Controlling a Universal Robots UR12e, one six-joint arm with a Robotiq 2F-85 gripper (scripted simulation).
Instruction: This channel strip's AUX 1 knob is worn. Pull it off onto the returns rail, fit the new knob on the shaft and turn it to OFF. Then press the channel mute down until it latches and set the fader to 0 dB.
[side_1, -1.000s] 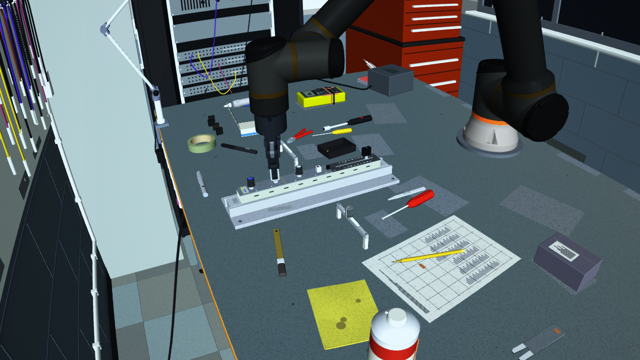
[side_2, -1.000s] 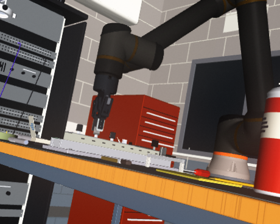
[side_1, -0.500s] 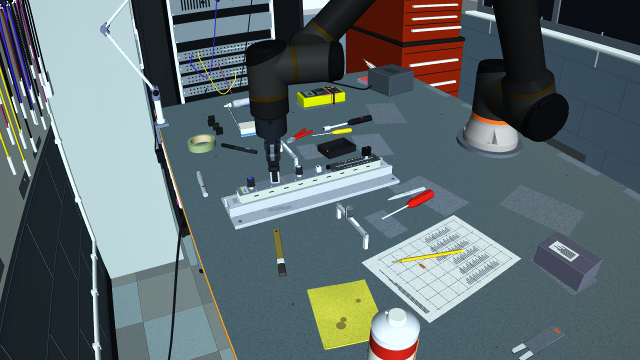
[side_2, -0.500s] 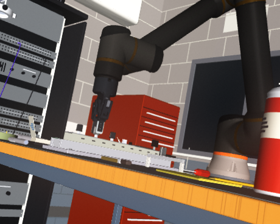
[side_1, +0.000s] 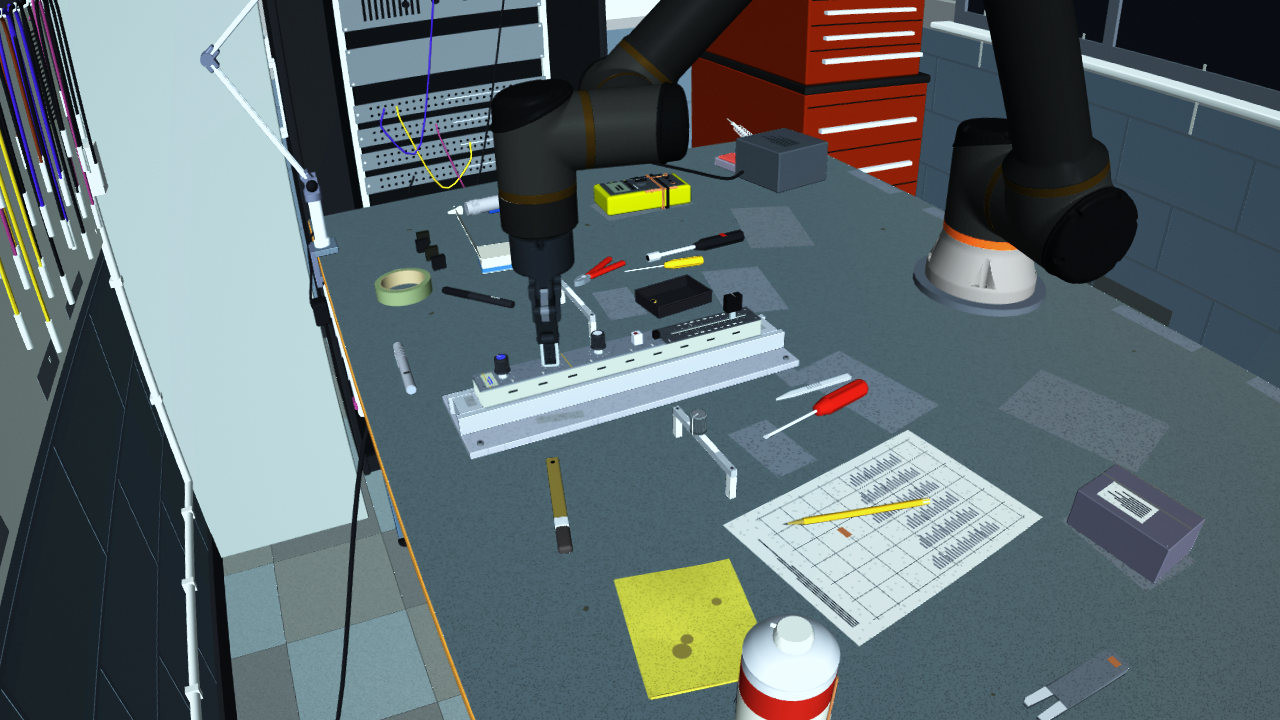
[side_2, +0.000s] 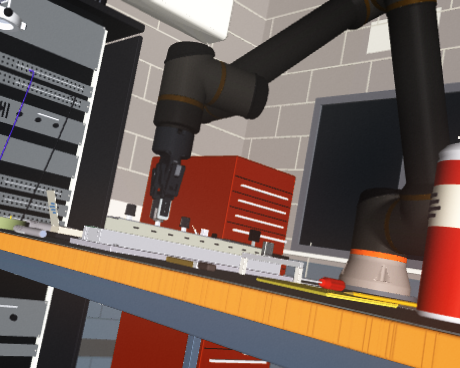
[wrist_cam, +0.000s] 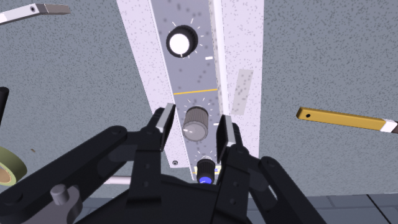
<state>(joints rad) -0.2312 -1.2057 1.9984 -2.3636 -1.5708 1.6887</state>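
Note:
A worn grey ribbed knob (wrist_cam: 196, 123) sits on the channel strip (side_1: 618, 363) directly below my gripper (wrist_cam: 194, 130), between a blue-capped knob (wrist_cam: 205, 171) toward the strip's left end and a black knob with a white cap (wrist_cam: 182, 42) further along. The strip lies on a pale base plate in the middle of the bench, its fader slot (side_1: 707, 325) at the right end. A small grey knob (side_1: 699, 417) rests on a white rail bracket (side_1: 712, 450) in front of the strip. My gripper (side_1: 549, 354) hangs upright over the grey knob, partly open and holding nothing.
A black tray (side_1: 672, 295) sits behind the strip, with screwdrivers (side_1: 694, 246) and red pliers (side_1: 600, 270) nearby. A red-handled screwdriver (side_1: 819, 407), a yellow-handled tool (side_1: 559, 501), a printed sheet (side_1: 882, 528) and a yellow cloth (side_1: 685, 622) lie in front. A tape roll (side_1: 404, 286) lies left.

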